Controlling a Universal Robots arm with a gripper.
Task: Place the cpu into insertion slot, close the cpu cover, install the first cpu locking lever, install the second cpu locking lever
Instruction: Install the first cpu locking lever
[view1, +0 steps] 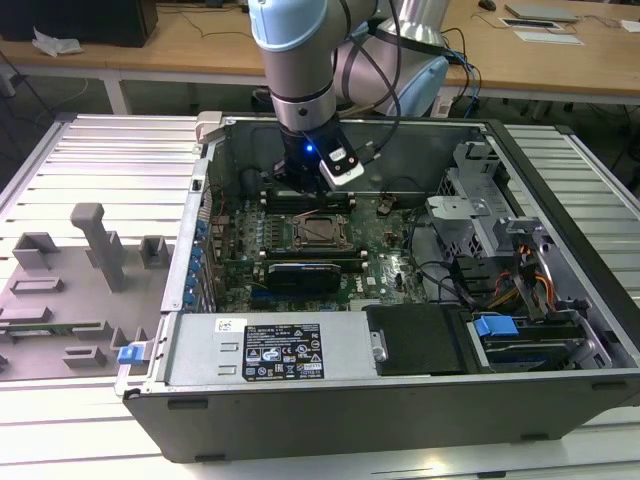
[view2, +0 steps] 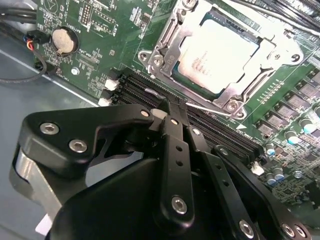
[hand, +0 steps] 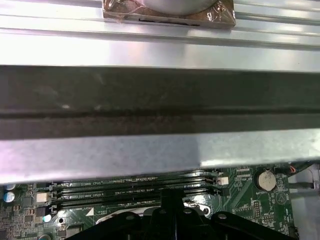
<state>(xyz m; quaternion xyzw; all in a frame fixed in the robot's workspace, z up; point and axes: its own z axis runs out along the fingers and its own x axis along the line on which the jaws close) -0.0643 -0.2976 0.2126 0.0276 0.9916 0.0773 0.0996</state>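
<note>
The cpu (view2: 216, 54) is seen seated in the insertion slot (view1: 318, 231) on the green motherboard (view2: 100, 30), with the cpu cover (view2: 239, 85) lying flat around it. The hand (view2: 165, 107) is held over the black memory slots (view2: 135, 87) just beside the socket, fingers pressed together. The open computer case (view1: 400, 400) is set on the table (view1: 90, 160).
</note>
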